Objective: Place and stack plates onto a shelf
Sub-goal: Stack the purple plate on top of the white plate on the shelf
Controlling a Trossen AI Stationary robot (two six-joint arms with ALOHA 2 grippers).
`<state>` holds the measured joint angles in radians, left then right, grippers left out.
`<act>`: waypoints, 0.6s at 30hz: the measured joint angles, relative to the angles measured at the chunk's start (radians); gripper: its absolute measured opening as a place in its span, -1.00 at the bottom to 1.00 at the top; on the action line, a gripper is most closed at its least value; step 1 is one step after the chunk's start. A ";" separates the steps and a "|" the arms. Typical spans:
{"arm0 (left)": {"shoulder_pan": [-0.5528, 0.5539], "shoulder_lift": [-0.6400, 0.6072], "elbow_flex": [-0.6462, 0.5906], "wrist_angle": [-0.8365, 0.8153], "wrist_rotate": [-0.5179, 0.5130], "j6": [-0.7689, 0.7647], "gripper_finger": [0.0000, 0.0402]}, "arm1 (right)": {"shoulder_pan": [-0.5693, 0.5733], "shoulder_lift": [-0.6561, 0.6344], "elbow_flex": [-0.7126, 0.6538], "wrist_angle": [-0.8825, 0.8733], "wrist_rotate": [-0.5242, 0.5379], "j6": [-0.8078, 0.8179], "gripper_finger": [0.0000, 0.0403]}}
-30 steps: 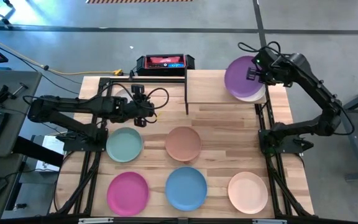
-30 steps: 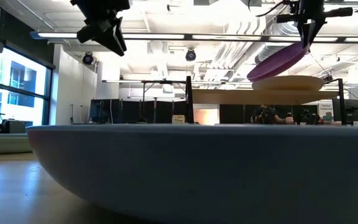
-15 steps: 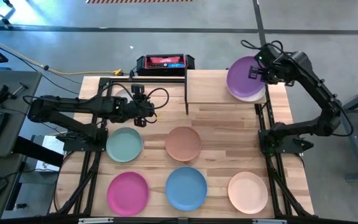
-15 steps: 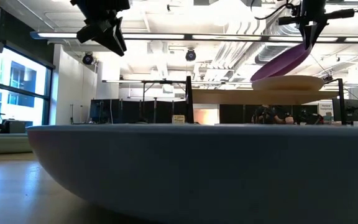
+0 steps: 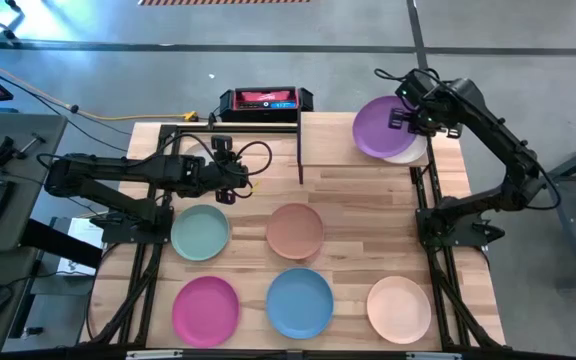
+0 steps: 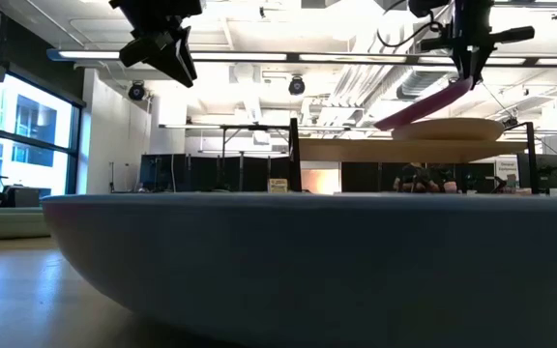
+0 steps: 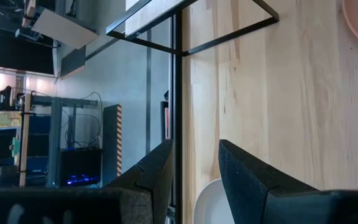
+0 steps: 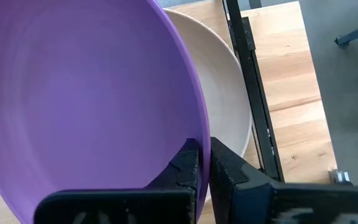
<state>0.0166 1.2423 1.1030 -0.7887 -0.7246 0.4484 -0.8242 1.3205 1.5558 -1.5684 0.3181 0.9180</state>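
My right gripper [image 5: 405, 120] is shut on a purple plate [image 5: 378, 128] over the right part of the shelf [image 5: 333, 150], a light-wood board in a black frame at the table's far side. Under it a white plate [image 5: 411, 153] rests flat on the shelf. In the low view the purple plate [image 6: 416, 107] slants above the white plate [image 6: 448, 129]. My left gripper [image 5: 238, 182] hangs open and empty above the table, left of the shelf. Mint [image 5: 200, 232], terracotta [image 5: 295, 230], pink [image 5: 206, 308], blue [image 5: 300, 302] and peach [image 5: 399, 308] plates lie flat on the table. My right gripper pinches the purple plate's rim [image 8: 197, 134] between its two fingers, one finger [image 8: 185, 165] on the plate's inner face and one outside. The fingers come steeply from above. The plate is tilted, held edge [image 6: 462, 85] high and opposite edge low toward the table's left. Whether it touches the white plate I cannot tell.
The shelf's black frame posts [image 5: 299, 150] stand beside the board. A black and red device [image 5: 265, 100] sits at the table's far edge. In the low view the blue plate [image 6: 278, 261] fills the foreground. Bare tabletop [image 5: 368, 215] lies between the shelf and the plates.
My right gripper has moved toward the table's left edge and slightly down with the purple plate. The plate has tipped flatter, and its low edge now reaches farther left over the shelf. The white plate has stayed in place.
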 joint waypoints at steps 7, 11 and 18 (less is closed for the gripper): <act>0.000 0.000 0.000 0.000 0.000 0.000 -0.40 | -0.001 -0.042 0.000 -0.004 0.046 -0.003 -1.00; 0.000 0.000 0.000 0.000 0.000 0.000 -0.40 | -0.011 -0.049 0.000 -0.004 0.052 -0.004 -1.00; 0.000 0.000 0.000 0.000 0.000 0.000 -0.40 | -0.046 -0.049 0.000 -0.004 0.049 -0.045 -1.00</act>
<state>0.0166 1.2423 1.1030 -0.7891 -0.7246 0.4484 -0.8697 1.2716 1.5558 -1.5723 0.3672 0.8729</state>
